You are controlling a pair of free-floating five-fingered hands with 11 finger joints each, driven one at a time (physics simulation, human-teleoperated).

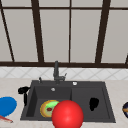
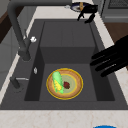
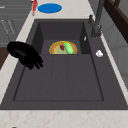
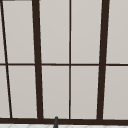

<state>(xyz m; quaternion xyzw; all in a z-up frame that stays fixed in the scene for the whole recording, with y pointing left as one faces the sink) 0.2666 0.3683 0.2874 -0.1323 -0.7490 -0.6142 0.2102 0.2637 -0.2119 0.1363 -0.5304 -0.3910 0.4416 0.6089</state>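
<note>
A dark sink (image 1: 87, 84) (image 2: 67, 105) (image 3: 60, 104) has a yellow-rimmed plate (image 1: 46, 110) (image 2: 74, 86) (image 3: 55, 49) in the basin on its left. On the plate lie a corn cob (image 2: 57, 82) (image 3: 69, 48) and a small red bit (image 2: 66, 85). My left hand (image 1: 23, 90) hovers by the sink's left rim. It looms large in the left side view (image 2: 112, 58) with its fingers straight, holding nothing. My right hand (image 1: 93, 103) (image 3: 25, 55) hangs over the drainboard on the right, fingers relaxed and pointing down, also holding nothing. It is seen far off near a bowl (image 2: 87, 11).
A big red ball (image 1: 67, 114) sits in front of the sink's front edge. The faucet (image 1: 56, 71) (image 2: 15, 27) (image 3: 97, 20) stands at the back. A blue plate (image 1: 7, 105) (image 3: 50, 8) and a red-handled utensil (image 1: 5, 118) (image 3: 34, 6) lie on the left counter, and a bowl (image 1: 125, 109) (image 2: 77, 6) on the right.
</note>
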